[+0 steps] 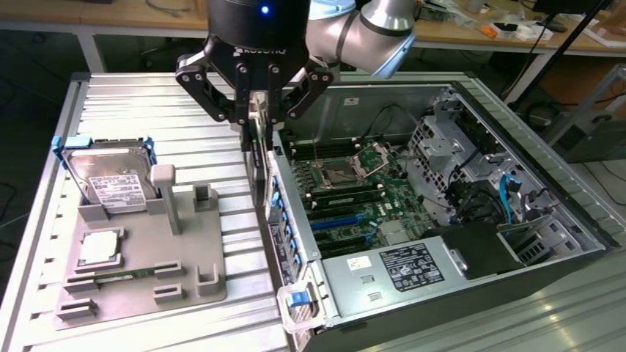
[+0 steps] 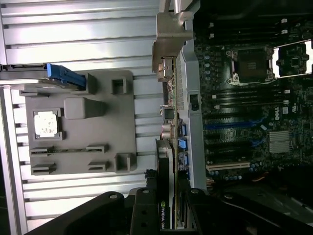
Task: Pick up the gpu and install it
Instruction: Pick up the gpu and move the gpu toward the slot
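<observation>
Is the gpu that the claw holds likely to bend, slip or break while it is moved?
Probably stiff: the gpu hangs straight, edge-on, from the claw. Likely fragile, since bare board and small parts show along its edge. It might twist, being gripped at one end.

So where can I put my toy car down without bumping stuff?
Bare ribbed table between the hard drive and the table's far edge, and a strip between the gray tray and the computer case. Crowded: the tray, the case's inside, and under the end effector holding the gpu.
</observation>
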`<state>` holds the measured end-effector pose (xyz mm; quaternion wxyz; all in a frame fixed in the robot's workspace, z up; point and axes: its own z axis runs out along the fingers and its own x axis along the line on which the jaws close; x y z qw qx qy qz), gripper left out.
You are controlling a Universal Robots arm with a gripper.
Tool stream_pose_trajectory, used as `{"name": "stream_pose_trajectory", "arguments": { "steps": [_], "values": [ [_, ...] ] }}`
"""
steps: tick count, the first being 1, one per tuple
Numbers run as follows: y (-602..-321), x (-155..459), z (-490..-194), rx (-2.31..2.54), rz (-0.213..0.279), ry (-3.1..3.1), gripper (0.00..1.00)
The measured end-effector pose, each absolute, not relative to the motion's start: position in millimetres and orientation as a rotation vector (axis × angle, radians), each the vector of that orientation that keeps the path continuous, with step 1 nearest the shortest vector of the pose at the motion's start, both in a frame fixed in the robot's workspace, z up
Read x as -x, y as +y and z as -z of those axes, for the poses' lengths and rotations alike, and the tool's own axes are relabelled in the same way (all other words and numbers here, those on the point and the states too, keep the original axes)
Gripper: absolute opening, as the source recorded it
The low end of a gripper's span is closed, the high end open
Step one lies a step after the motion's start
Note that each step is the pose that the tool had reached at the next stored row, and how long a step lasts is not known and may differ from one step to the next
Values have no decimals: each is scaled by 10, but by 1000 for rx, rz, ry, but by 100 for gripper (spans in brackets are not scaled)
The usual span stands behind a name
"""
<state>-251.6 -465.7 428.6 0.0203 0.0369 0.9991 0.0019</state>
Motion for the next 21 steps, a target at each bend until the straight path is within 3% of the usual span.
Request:
{"name": "stream_pose_trajectory", "arguments": {
  "steps": [21],
  "values": [
    [-4657, 2357, -4286, -114, -6, 3099, 27]
  ]
}}
